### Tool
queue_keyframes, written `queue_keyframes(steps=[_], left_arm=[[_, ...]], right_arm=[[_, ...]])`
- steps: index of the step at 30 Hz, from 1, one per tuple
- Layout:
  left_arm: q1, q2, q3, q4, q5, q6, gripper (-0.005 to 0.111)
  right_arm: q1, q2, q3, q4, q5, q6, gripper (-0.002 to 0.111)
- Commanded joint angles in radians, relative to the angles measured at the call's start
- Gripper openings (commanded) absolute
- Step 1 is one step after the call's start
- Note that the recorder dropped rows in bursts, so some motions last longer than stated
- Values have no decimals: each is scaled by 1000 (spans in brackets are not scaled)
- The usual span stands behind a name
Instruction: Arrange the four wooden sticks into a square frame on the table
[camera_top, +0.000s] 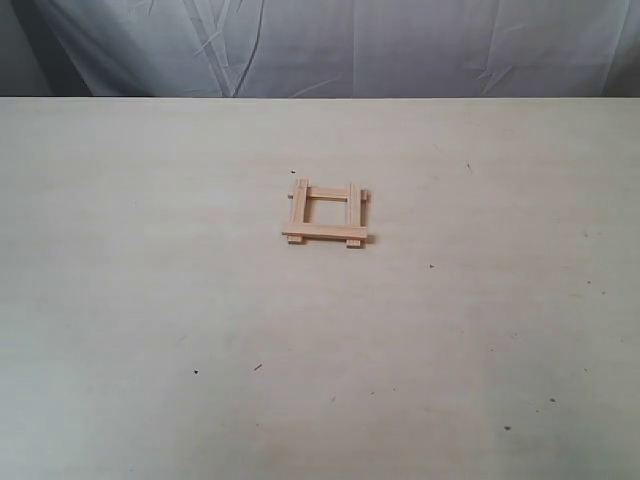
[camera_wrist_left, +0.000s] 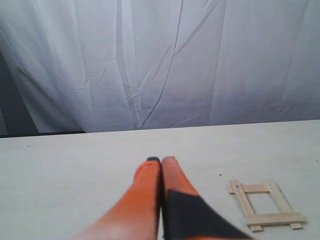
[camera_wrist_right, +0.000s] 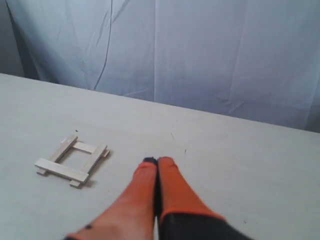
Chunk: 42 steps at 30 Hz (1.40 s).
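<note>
Pale cream table (camera_top: 150, 320) holds square frame of four tan wooden sticks (camera_top: 326, 236); orange left gripper (camera_wrist_left: 160, 161) and right gripper (camera_wrist_right: 157, 161), fingers (camera_wrist_left: 149, 175) pressed together

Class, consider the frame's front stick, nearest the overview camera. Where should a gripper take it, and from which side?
Grip the front stick at its middle, coming down from above, jaws across its narrow width. It seems to lie on top of the two side sticks, so its middle bridges the hollow, clear of its neighbours.
</note>
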Motion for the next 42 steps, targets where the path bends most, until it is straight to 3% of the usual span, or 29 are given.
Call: queue_keyframes(steps=[1,11,16,22,25,42], left_arm=[[-5,-8,6,-2,-1,-2,0],[-5,-8,6,-2,-1,-2,0],[-5,-9,6,-2,-1,0,0],[-5,-9,6,-2,-1,0,0],[-5,-9,6,-2,-1,0,0],[-5,-9,6,-2,-1,0,0]], right_arm=[[-3,-52,13,-6,-23,0,-1],[-251,-194,111,3,-38,0,-1],[-251,-231,135,-47,-18,3,-1],[-253,-381,307,-72,0,43,-1],[-253,-381,307,-88,96,43,-1],[-253,-381,307,-88,90,43,-1]])
